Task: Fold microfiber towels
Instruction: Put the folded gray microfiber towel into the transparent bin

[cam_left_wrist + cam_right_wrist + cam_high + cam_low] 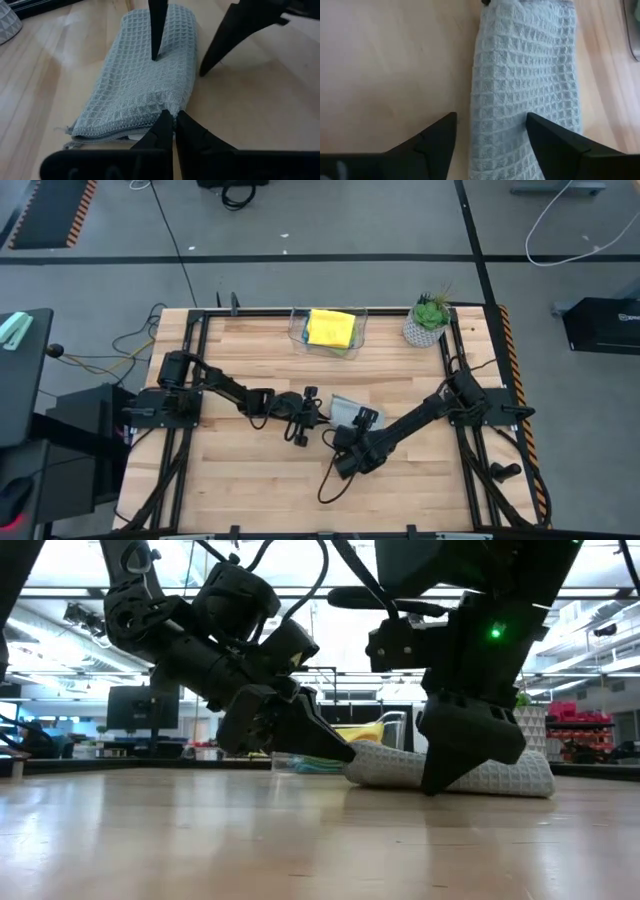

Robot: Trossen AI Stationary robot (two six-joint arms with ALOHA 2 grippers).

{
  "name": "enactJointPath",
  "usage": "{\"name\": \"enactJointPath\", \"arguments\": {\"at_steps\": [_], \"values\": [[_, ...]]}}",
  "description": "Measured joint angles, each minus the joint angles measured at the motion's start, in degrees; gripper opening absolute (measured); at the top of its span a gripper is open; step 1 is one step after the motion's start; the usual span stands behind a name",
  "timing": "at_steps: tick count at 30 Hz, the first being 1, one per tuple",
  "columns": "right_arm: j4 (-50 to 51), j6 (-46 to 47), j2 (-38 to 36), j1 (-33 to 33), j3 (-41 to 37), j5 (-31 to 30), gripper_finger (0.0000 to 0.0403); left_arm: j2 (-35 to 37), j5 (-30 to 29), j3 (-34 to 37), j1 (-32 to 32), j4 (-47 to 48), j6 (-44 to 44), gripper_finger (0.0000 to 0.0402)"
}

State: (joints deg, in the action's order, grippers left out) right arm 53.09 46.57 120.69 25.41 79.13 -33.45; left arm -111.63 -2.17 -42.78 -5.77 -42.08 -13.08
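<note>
We found the grey towel (pixel 345 409) lying near the middle of the table (pixel 250 490), already folded into a narrow rectangle, and both arms were gathered over it. The left gripper (pixel 174 131) sat at one short end of the towel with its 2 fingers pressed together right at the folded edge; whether they pinched a corner of the cloth or merely touched it we could not tell. We judged it was there to hold that end in place. The right gripper (pixel 490 132) hung over the other part of the towel with its 2 fingers spread wide, one over the cloth and one over bare wood beside its long edge, holding nothing. We read that stance as either a release just made or a set-up to grasp the long edge for another fold. At the far edge of the table stood a clear bin (pixel 300 330) with the folded yellow towel (pixel 331 328) on top of what seemed to be more folded cloths, which suggested the grey one was bound there. A small potted plant (pixel 428 318) stood to the bin's right, well apart from the arms. The 2 grippers were close together over 1 small towel, so each was the other's main obstacle.
</note>
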Motion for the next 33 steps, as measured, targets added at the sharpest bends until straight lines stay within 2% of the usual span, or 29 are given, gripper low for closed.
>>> {"name": "enactJointPath", "arguments": {"at_steps": [4, 11, 14, 18, 22, 29, 33], "values": [[0.38, -0.03, 0.08, -0.04, -0.14, -0.12, 0.0207, 0.0, 0.63, 0.0, 0.39, -0.05, 0.79, 0.0011], [1.54, 0.2, 0.02, -0.19, -0.44, 0.33, 0.0081, 0.0, 3.0, 0.0, 1.55, -1.44, 4.09, 0.0012], [1.43, 0.29, 0.21, -0.17, -0.53, -0.09, 0.0041, 0.0, 3.51, 0.0, 1.83, -1.52, 5.28, 0.002], [1.63, 0.26, -0.03, -0.15, -0.66, -0.17, 0.0032, 0.5, 3.66, 0.02, 2.08, -0.87, 6.45, 0.0051], [2.32, 0.01, -2.48, -0.17, -0.74, 0.26, 0.0037, 5.54, 3.62, 0.09, 3.17, 4.93, 7.52, 0.0105], [2.63, -5.7, -12.69, -1.89, -0.74, 2.6, 0.0034, 18.24, 4.99, 0.47, 5.33, 22.29, 6.55, 0.0206], [2.35, -11.59, -19.83, -5.79, -0.72, 4.44, 0.0036, 24.47, 6.33, 6.84, 7.41, 19.7, 6.45, 0.0229]]}}
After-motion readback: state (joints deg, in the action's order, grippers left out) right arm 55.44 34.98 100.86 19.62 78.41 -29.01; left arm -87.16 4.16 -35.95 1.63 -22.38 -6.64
